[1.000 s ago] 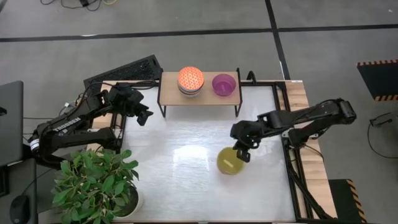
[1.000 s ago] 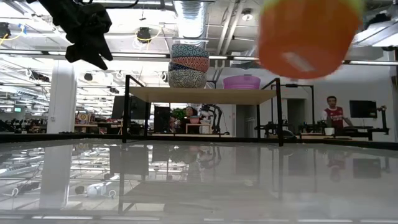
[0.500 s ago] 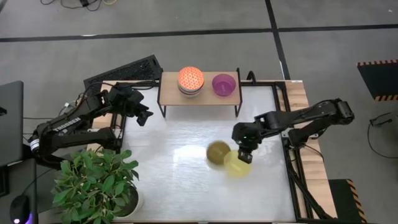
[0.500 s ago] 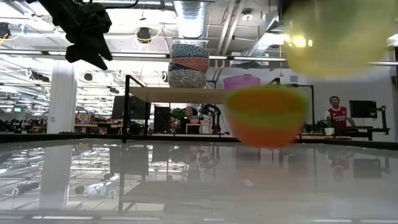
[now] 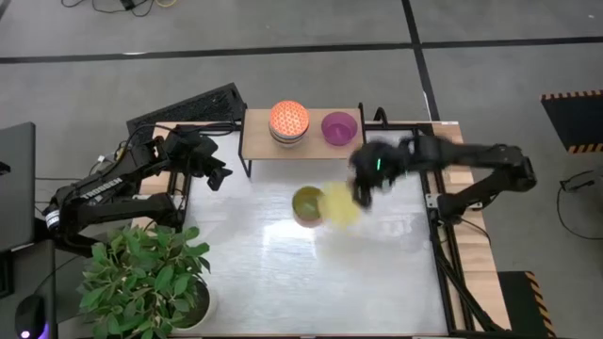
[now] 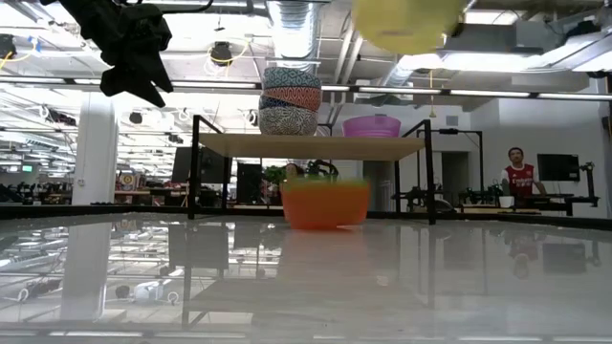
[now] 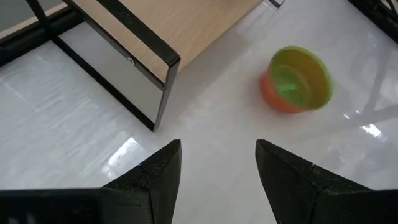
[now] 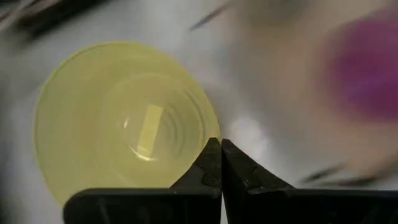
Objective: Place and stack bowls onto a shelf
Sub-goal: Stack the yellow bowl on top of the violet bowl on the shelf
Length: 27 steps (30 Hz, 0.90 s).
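Wooden shelf: three-bowl stack, purple bowl (placed) | right gripper pinching yellow bowl | orange-sided bowl left | left gripper half open, idle

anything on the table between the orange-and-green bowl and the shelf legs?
No. In the left wrist view, only bare white table lies between the orange-and-green bowl and the shelf legs.

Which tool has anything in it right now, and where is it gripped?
The right tool pinches the yellow bowl by its rim; the left tool holds nothing.
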### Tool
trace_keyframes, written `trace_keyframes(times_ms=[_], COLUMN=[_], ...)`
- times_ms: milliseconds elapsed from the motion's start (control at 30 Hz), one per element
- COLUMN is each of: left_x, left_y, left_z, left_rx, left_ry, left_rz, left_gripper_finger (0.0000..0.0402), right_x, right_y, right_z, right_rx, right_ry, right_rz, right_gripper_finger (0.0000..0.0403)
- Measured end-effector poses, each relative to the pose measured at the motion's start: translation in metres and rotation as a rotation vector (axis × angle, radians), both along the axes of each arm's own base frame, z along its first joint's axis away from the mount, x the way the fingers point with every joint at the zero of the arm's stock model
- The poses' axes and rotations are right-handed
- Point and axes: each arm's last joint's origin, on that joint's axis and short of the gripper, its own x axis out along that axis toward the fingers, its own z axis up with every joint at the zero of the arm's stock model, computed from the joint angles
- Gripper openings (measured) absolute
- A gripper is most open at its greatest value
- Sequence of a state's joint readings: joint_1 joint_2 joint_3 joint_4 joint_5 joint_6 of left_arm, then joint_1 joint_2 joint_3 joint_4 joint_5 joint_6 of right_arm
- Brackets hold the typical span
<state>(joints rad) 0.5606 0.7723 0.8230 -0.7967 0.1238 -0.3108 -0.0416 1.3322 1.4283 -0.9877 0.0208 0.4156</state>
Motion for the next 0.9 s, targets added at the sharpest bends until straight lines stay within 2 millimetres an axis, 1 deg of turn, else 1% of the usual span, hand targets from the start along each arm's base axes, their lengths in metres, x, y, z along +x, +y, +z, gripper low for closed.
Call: trace_keyframes(times_ms=[67,133,233,267,333,400,500,567,633,700,900], left_x=[0.000,0.000,0.000,0.000,0.000,0.000,0.000,0.000,0.000,0.000,0.000], left_y=[0.000,0.000,0.000,0.000,0.000,0.000,0.000,0.000,0.000,0.000,0.000], left_z=[0.000,0.000,0.000,0.000,0.000,0.000,0.000,0.000,0.000,0.000,0.000], left_rx=[-0.001,-0.006,-0.012,-0.014,-0.020,-0.023,-0.026,-0.026,-0.026,-0.030,-0.030], left_ry=[-0.001,-0.002,-0.005,-0.006,-0.008,-0.010,-0.011,-0.010,-0.010,-0.012,-0.012], left_rz=[0.001,0.006,0.012,0.014,0.019,0.022,0.027,0.031,0.031,0.036,0.037], left_gripper_finger=[0.0190,0.0190,0.0190,0.0190,0.0190,0.0190,0.0190,0.0190,0.0190,0.0190,0.0190], right_x=[-0.003,-0.012,-0.019,-0.021,-0.022,-0.016,-0.014,-0.010,-0.008,-0.012,-0.020], right_y=[-0.024,-0.052,-0.091,-0.103,-0.127,-0.146,-0.169,-0.182,-0.193,-0.201,-0.211], right_z=[0.023,0.042,0.061,0.063,0.060,0.055,0.043,0.032,0.023,0.018,0.009], right_rx=[-0.112,-0.199,-0.257,-0.260,-0.250,-0.236,-0.218,-0.187,-0.157,-0.148,-0.108], right_ry=[-0.039,-0.063,-0.132,-0.130,-0.105,-0.100,-0.043,-0.016,0.010,0.040,0.105], right_rz=[-0.145,-0.298,-0.432,-0.463,-0.476,-0.473,-0.474,-0.452,-0.453,-0.461,-0.453], right_gripper_finger=[0.0017,0.0017,0.0017,0.0017,0.0017,0.0017,0.0017,0.0017,0.0017,0.0017,0.0017])
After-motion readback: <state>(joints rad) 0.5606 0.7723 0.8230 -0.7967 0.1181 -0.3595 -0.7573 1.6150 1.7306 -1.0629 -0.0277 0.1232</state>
